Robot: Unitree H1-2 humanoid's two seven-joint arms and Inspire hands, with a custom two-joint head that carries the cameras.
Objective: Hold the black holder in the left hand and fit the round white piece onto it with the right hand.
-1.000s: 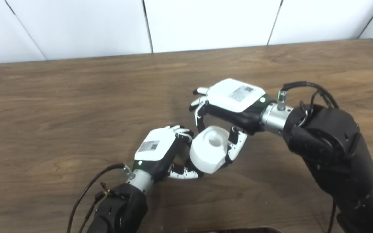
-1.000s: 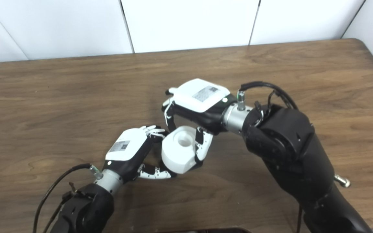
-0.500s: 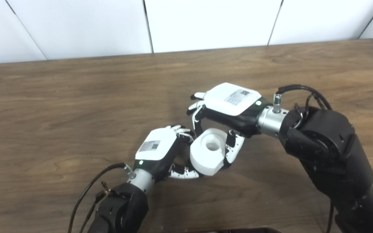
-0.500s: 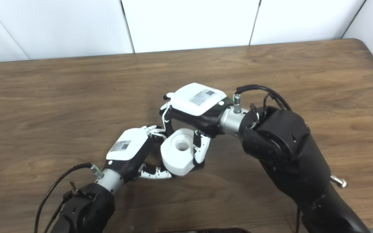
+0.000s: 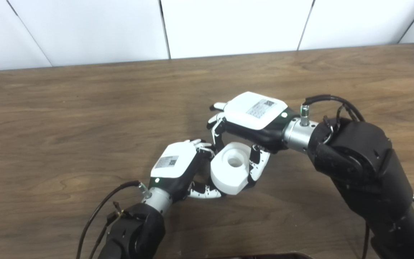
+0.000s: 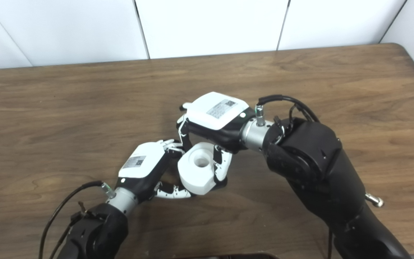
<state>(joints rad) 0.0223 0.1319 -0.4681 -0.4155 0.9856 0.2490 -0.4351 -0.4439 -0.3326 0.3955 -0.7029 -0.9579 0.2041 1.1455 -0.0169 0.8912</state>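
The round white piece (image 5: 230, 172) sits low over the wooden table (image 5: 67, 108), near the middle of the scene, between the two hands. It is a thick white cylinder with a round hole in its top face, and it is tilted a little, so the hole faces up and toward the camera. The right hand (image 5: 253, 120) comes from the right side and is above and behind the piece; its fingers (image 5: 217, 131) curl down on the far left side and its thumb (image 5: 257, 166) presses on the right side, so it has a closed grasp on the piece. The left hand (image 5: 178, 169) comes from the lower left and touches the left side of the piece. Its fingers are curled at the piece's left edge and its thumb (image 5: 204, 194) reaches under it. The black holder is hidden by the left hand and the piece, so I cannot tell whether this hand grasps it.
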